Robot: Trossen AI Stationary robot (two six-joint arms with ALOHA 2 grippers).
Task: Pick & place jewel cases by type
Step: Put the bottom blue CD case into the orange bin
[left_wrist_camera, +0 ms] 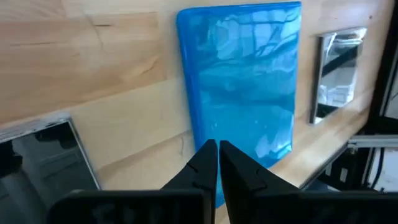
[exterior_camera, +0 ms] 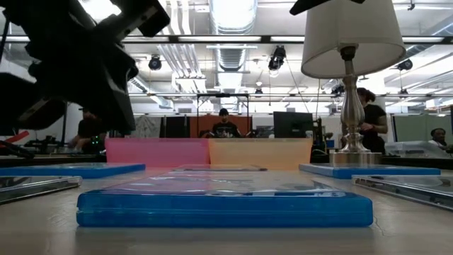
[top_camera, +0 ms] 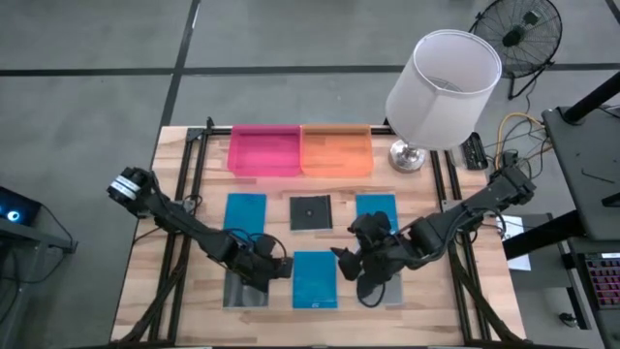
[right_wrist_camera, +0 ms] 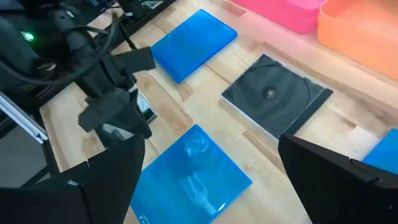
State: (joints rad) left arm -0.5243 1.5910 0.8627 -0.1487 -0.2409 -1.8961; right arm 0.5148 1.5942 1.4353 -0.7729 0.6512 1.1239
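Three bright blue jewel cases lie flat on the wooden table: far left (top_camera: 245, 213), far right (top_camera: 376, 206) and near middle (top_camera: 315, 279). A dark square case (top_camera: 311, 211) lies between the far two. Glossy grey cases lie near left (left_wrist_camera: 50, 155) and near right (left_wrist_camera: 336, 68). My left gripper (top_camera: 286, 267) is shut and hangs above the near blue case's left edge (left_wrist_camera: 205, 124), clear of the table in the low view. My right gripper (top_camera: 354, 273) stands open above that case's right side, nothing between its fingers (right_wrist_camera: 106, 180).
A pink tray (top_camera: 263, 150) and an orange tray (top_camera: 336, 150) stand side by side at the table's far edge. A lamp with a white shade (top_camera: 444, 87) stands at the far right corner. Black rails run along both table sides.
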